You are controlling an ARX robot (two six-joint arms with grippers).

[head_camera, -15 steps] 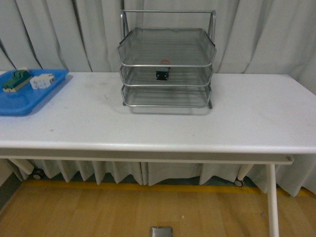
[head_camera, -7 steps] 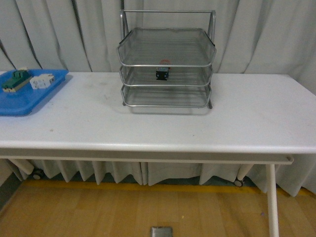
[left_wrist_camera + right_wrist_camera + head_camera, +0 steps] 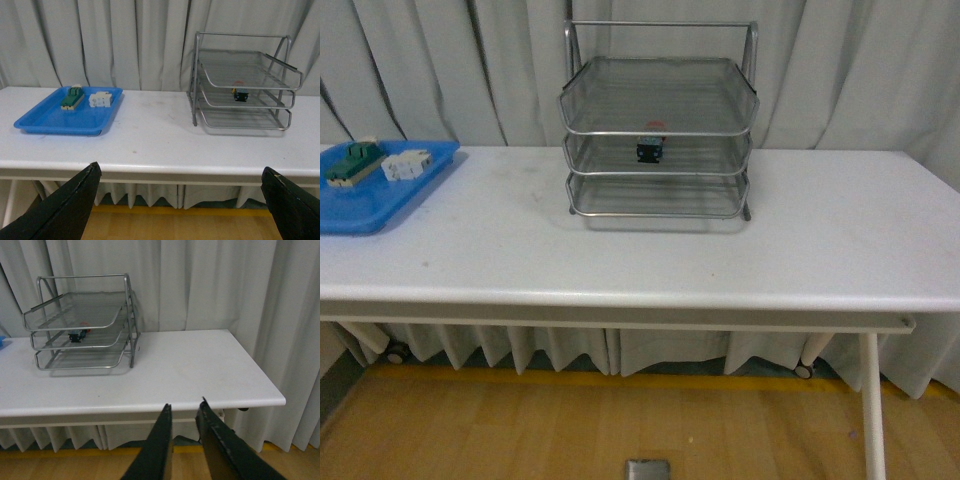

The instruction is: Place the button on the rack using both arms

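Observation:
The button (image 3: 650, 147), red cap on a black body, sits on the middle tier of the silver wire rack (image 3: 658, 122) at the back of the white table (image 3: 640, 250). It also shows in the left wrist view (image 3: 240, 94) and the right wrist view (image 3: 77, 334). Neither arm shows in the front view. My left gripper (image 3: 180, 172) is open and empty, held off the table's front edge, far from the rack (image 3: 242, 82). My right gripper (image 3: 185, 407) is slightly open and empty, off the front edge near the table's right end, far from the rack (image 3: 82, 322).
A blue plastic tray (image 3: 360, 200) at the table's left end holds a green-topped beige block (image 3: 353, 162) and a white terminal block (image 3: 405, 164). Grey curtains hang behind. A small grey object (image 3: 647, 469) lies on the wooden floor.

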